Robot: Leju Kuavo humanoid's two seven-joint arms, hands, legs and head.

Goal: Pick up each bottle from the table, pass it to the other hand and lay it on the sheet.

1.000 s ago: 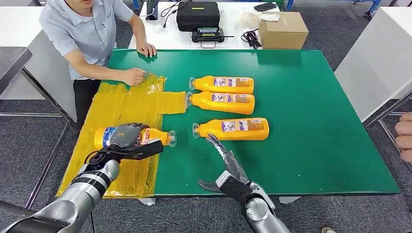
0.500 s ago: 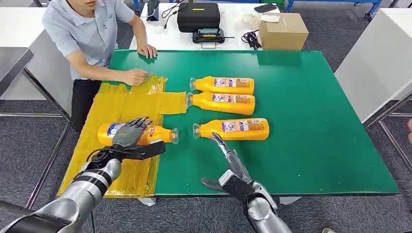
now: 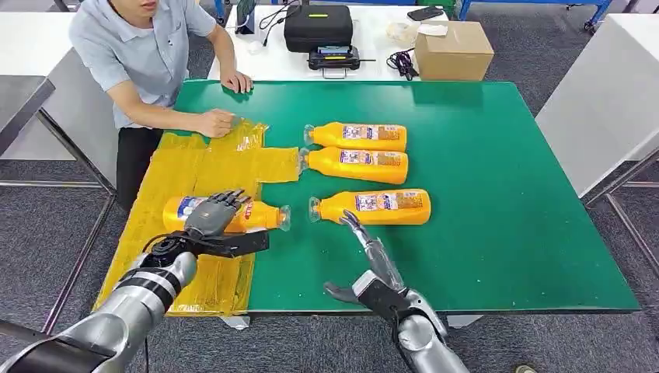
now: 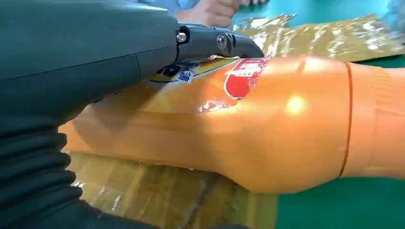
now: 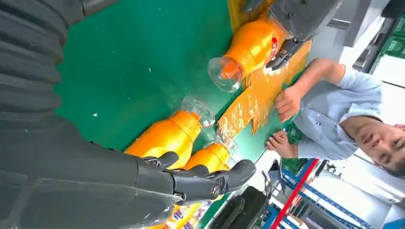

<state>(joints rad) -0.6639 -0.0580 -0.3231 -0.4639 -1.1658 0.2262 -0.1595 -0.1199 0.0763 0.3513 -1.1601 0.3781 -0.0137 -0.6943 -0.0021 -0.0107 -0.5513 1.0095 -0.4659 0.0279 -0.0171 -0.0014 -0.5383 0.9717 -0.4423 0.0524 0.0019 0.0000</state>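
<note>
- Head view: one bottle [image 3: 225, 215] is lying on its side on the yellow sheet [image 3: 203, 167], its cap end just reaching over the sheet's edge onto the green table [image 3: 497, 186]. The left hand [image 3: 211, 223] is resting over it with fingers spread apart, so it looks released, not gripped. Three bottles [image 3: 365, 159] are lying on the green, off the sheet but for one cap end at its edge, so by my reading one of four is delivered and three are waiting. The right hand [image 3: 365, 264] is lying open and empty, its fingertips just beside the nearest waiting bottle [image 3: 371, 207]. A person's hand [image 3: 214, 123] is pressing the sheet's far edge.
- Left wrist view: the bottle [image 4: 248, 124] is sitting on the crinkled sheet [image 4: 157, 195]; a finger [image 4: 215, 43] is arching over it, and whether it is touching I cannot tell.
- Right wrist view: the right hand [image 5: 157, 183] is showing loose fingers holding nothing, with the waiting bottles [image 5: 167, 136] just beyond them.
</note>
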